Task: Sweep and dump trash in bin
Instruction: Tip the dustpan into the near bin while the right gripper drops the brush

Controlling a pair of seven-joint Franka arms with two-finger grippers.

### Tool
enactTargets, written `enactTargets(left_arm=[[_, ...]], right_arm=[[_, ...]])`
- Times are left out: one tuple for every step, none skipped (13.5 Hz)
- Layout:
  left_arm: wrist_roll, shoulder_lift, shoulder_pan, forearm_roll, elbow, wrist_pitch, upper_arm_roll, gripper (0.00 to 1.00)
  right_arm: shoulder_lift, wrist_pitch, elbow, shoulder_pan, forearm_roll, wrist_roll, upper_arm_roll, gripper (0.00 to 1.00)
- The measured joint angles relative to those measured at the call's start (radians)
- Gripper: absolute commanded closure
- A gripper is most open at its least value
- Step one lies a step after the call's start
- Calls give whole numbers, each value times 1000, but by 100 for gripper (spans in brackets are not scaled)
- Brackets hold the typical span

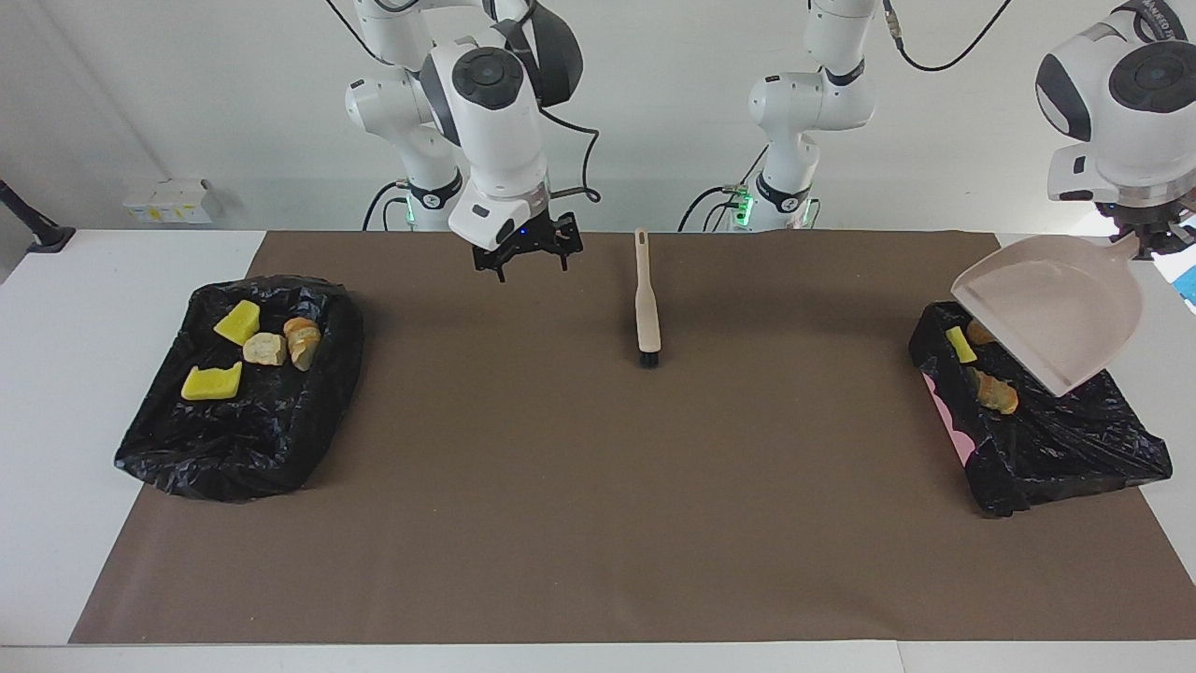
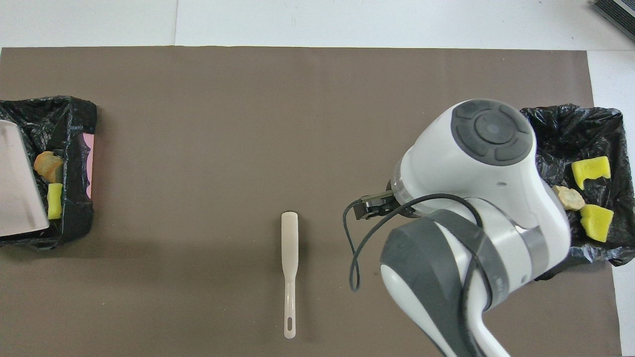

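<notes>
My left gripper [image 1: 1151, 239] is shut on the handle of the beige dustpan [image 1: 1056, 313]. It holds the pan tilted, mouth down, over the black-lined bin [image 1: 1056, 449] at the left arm's end of the table. In that bin lie a yellow sponge piece [image 1: 960, 344] and bread-like chunks [image 1: 997, 393]; they also show in the overhead view [image 2: 47, 165], beside the pan's edge [image 2: 17, 183]. The beige brush [image 1: 647, 299] lies flat on the brown mat, also in the overhead view [image 2: 289, 258]. My right gripper [image 1: 530, 265] hangs open and empty over the mat beside the brush.
A second black-lined bin [image 1: 243, 449] stands at the right arm's end, holding yellow sponge pieces [image 1: 237, 322] and bread chunks [image 1: 265, 349]. In the overhead view the right arm's body [image 2: 476, 198] covers part of this bin [image 2: 570, 124].
</notes>
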Motion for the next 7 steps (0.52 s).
enactTargets(left_arm=[[-43,-4,0,-68,-13,-2,-6,100],[-93,-8,0,-116,-30,-2,-22,100],[-168,-12,0,-149,-51,-2,-52,100],[-268,-15,-1,-184,-76,-2,-97,100],[-374,-15,-2,-223,-97,-1,-144,100],[-480,-14,-5,-262,-117,3,-186,100],[-581,-12,-10,-296,-136,18,-224,100]], right_arm=[[-6,0,8,-32,-8,-46,-1,0],[-13,0,16,-63,-16,-82,-1,0],[-18,0,26,-95,-25,-109,-2,0],[-21,0,35,-128,-32,-136,-2,0],[-22,0,43,-158,-39,-167,-3,0],[-22,0,51,-188,-50,-202,-3,0],[-22,0,58,-217,-66,-240,-4,0]])
